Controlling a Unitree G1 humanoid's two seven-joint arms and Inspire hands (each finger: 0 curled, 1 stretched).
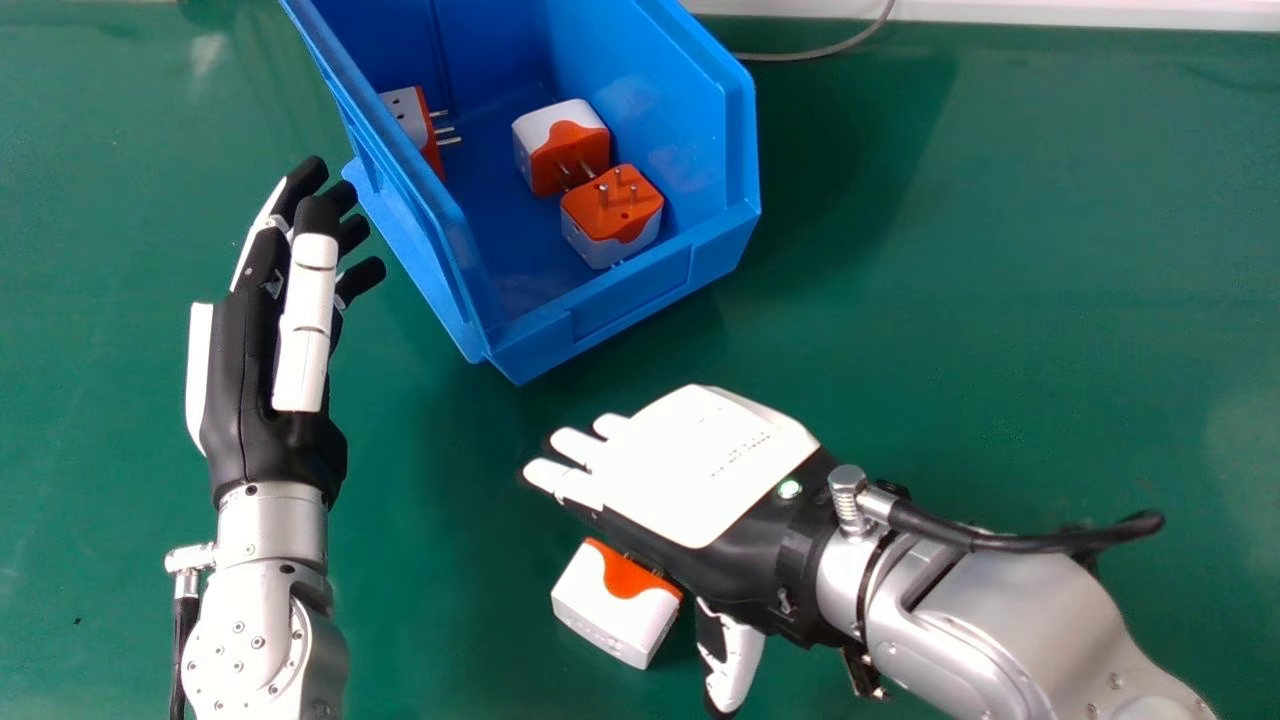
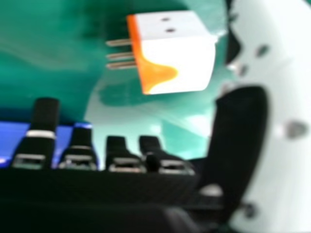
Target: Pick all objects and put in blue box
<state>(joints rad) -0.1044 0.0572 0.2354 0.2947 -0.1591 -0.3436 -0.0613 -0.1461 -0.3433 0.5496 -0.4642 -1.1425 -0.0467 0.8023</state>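
The blue box (image 1: 600, 325) holds several white and orange plug adapters, one of them an adapter (image 1: 612, 215) with its pins up. One more adapter (image 1: 615, 605) lies on the green table, partly beside the palm edge of my right hand (image 1: 700, 465), which is open above the table with its thumb low to the side. In the right hand view the same adapter (image 2: 177, 60) lies untouched between the thumb and fingers of my right hand (image 2: 116, 155). My left hand (image 1: 265, 330) is open and empty, left of the box.
The green table (image 1: 980, 300) spreads around the box. A grey cable (image 1: 820, 52) runs along the far edge, by a white strip (image 1: 1100, 12). The box's near wall stands just beyond my right hand.
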